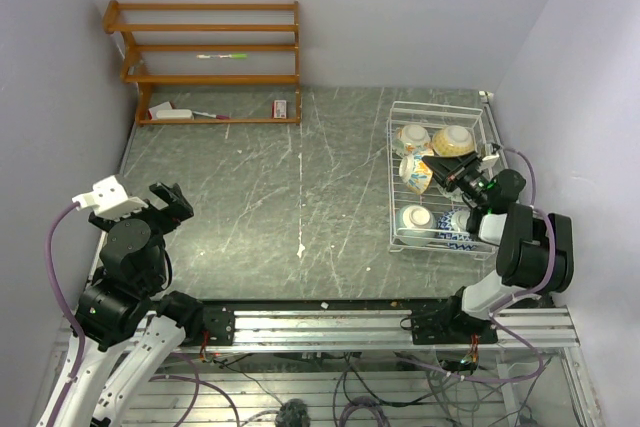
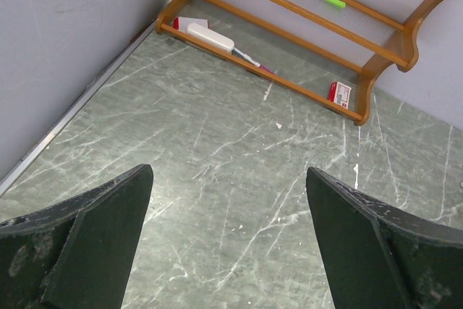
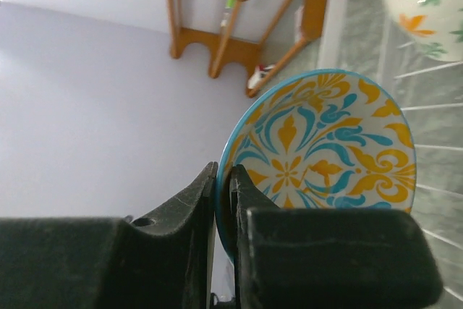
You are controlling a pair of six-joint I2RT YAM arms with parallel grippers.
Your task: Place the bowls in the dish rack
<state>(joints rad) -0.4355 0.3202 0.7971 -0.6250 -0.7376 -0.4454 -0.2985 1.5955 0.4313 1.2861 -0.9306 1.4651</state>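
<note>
at left, the left gripper [image 2: 228, 177] is hanging with its jaws spread wide and gripping nothing, with bare table [image 2: 239, 128] lying between its fingers and a wooden shelf [image 1: 200, 79] standing well ahead of it. at right, the right gripper [image 3: 223, 193] is pinching the rim of a yellow and blue painted bowl [image 3: 325, 157], jaws nearly closed on it, holding it on edge inside the dish rack [image 1: 440, 107]. two bowls [image 1: 413, 135] are sitting just beyond this gripper and two more bowls [image 1: 415, 217] just behind it, all in the rack. no bowl is showing outside the rack, so the loading is looking almost done, with only the release of this bowl seeming to remain.
</note>
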